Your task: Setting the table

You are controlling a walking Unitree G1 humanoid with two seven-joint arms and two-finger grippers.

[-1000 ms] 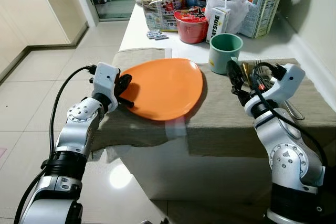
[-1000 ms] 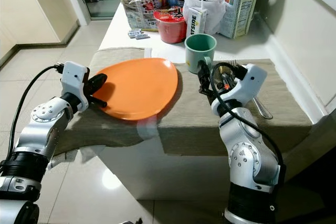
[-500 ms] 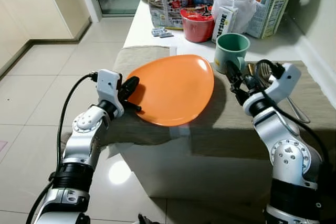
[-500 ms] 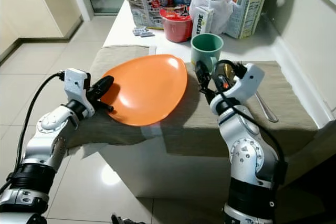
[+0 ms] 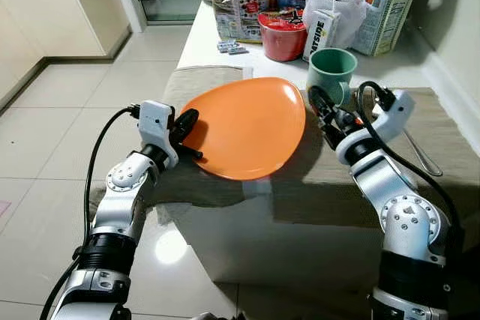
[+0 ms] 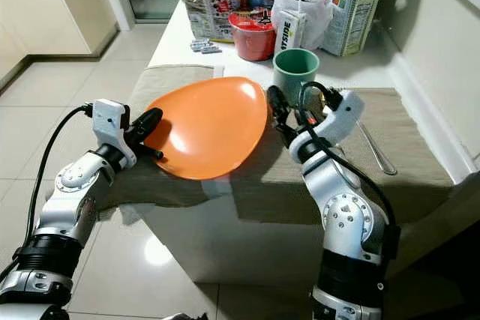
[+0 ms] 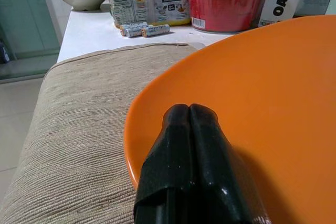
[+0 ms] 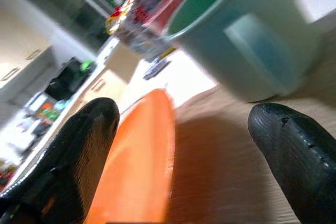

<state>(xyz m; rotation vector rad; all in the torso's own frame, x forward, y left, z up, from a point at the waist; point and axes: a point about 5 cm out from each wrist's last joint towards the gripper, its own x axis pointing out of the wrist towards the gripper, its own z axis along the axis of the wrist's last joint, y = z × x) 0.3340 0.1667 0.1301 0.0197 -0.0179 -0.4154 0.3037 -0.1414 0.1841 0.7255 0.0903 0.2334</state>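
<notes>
An orange plate sits tilted over the beige cloth that drapes the worktop, its near-left rim under the robot's left hand, whose two black fingers are pressed together on the rim. On the plate's right side the right hand hovers with its fingers spread, one tip just beside the plate's right edge and the other toward the green mug that stands just behind the plate's far-right rim. A fork lies on the cloth to the right of the plate, beyond the right arm. Behind the plate, past the mug, the worktop is crowded with a red bowl, an oat-drink carton, a snack bag and a large white carton. The risk from here, judging by the layout: the plate is only touched at one edge, not held, so a slip could drop it toward the worktop's front edge, and the right hand's outer finger could knock the mug over if it closes in carelessly.
</notes>
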